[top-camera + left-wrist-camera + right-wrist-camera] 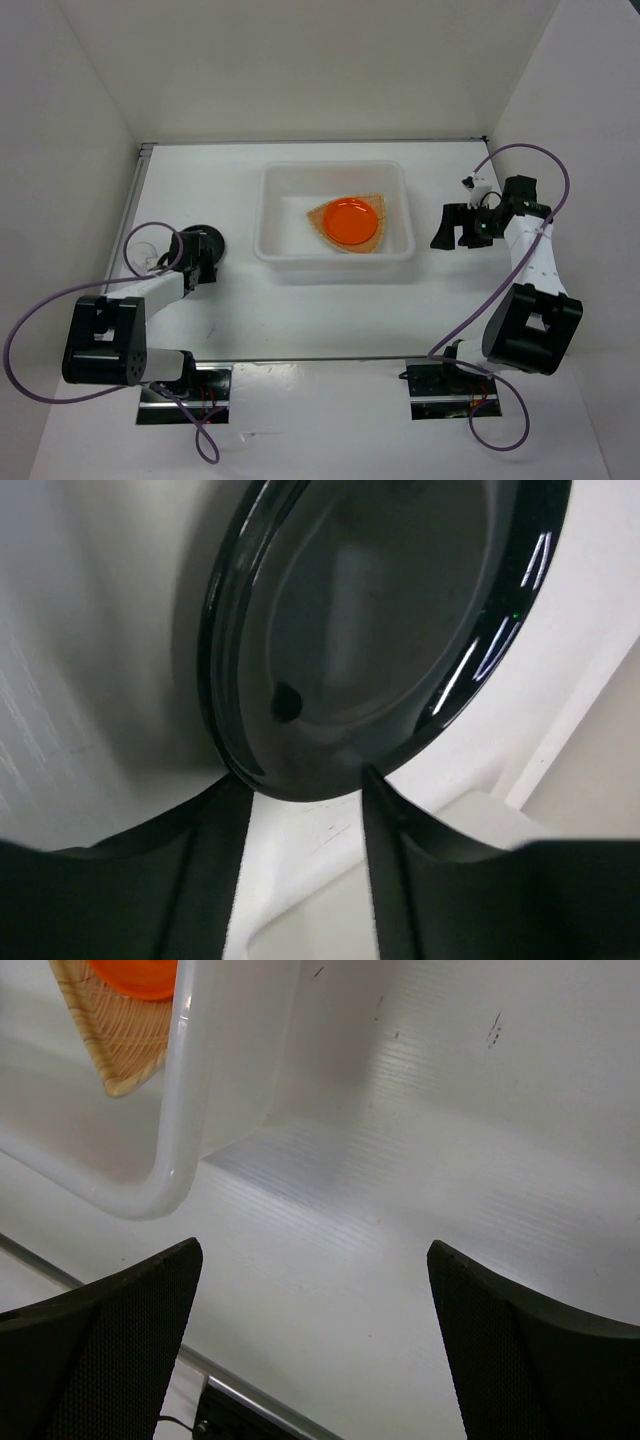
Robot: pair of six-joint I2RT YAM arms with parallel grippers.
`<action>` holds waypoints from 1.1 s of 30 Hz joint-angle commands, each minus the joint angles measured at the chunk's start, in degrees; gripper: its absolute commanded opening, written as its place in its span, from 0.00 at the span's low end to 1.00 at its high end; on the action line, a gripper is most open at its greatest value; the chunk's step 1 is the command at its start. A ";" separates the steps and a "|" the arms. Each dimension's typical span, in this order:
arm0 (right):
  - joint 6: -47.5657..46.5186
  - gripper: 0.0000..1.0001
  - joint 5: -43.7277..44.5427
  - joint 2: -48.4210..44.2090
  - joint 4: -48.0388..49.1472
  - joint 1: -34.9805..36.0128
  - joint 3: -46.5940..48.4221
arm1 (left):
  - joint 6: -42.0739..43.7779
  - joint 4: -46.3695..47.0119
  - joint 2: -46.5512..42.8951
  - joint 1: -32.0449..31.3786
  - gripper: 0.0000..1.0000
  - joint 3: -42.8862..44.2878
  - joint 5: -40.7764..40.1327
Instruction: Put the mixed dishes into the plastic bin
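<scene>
The translucent white bin stands mid-table. In it lies the tan woven dish with the orange plate on top. The glossy black plate lies on the table left of the bin. My left gripper is at its near rim. In the left wrist view the plate fills the upper middle of the frame, and the left gripper has a gap between its fingers, tips at the rim. My right gripper is open and empty, right of the bin. A faint clear cup shows left of the left arm.
The right wrist view shows the bin's corner, the woven dish and the orange plate at upper left, and bare table between the right gripper's fingers. White walls enclose the table. A purple cable loops beside each arm.
</scene>
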 commanded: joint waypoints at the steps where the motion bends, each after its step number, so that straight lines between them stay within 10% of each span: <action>1: -0.47 0.98 -0.20 0.28 1.68 -0.40 -0.03 | 1.71 -3.59 1.60 0.56 0.50 1.56 0.64; 10: -0.47 0.98 -0.20 0.28 1.68 -0.93 -0.03 | 2.77 -6.31 4.24 1.09 0.00 4.72 1.17; 33: 0.06 0.98 0.32 0.28 2.21 -0.93 -0.03 | 27.98 -2.20 -2.27 -1.98 0.00 36.53 3.71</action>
